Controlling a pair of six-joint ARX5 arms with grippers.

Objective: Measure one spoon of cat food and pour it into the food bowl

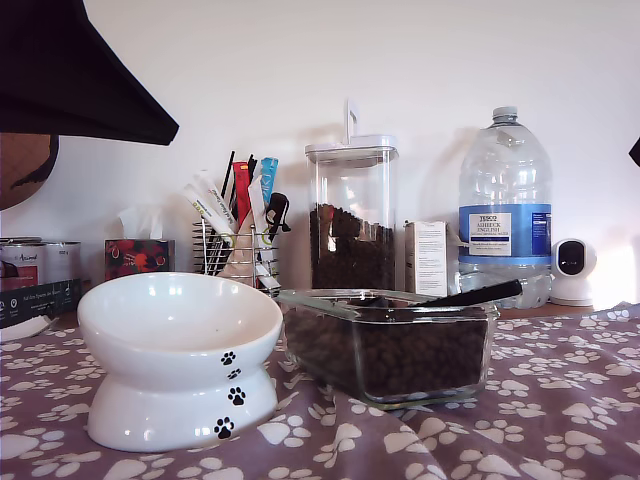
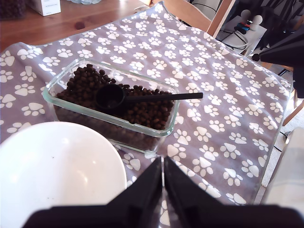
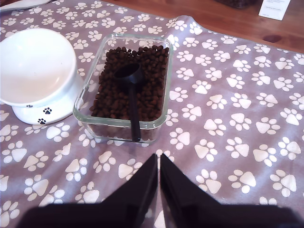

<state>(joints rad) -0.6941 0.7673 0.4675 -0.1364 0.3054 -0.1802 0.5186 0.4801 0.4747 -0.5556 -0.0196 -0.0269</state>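
The white food bowl point(image 1: 180, 335) with black paw prints stands on a paw-print cloth at the exterior view's left, with no food inside. Right beside it is a clear glass dish point(image 1: 330, 302) full of dark brown cat food point(image 1: 400, 355). The black spoon point(image 2: 110, 97) lies cup-up in the kibble, its handle point(image 1: 475, 293) resting over the dish's rim. My first gripper point(image 2: 163, 164) is shut on nothing, above the cloth near the bowl point(image 2: 57, 171). My second gripper point(image 3: 158, 157) is also shut and empty, a short way from the spoon's handle end point(image 3: 135, 128).
Behind the dish stand a tall clear canister of kibble point(image 1: 350, 215), a wire rack of coloured sticks point(image 1: 235, 230), a small box point(image 1: 427, 258), a large water bottle point(image 1: 505, 210) and a white camera point(image 1: 573, 270). A dark arm part point(image 1: 70, 70) hangs at the exterior view's upper left.
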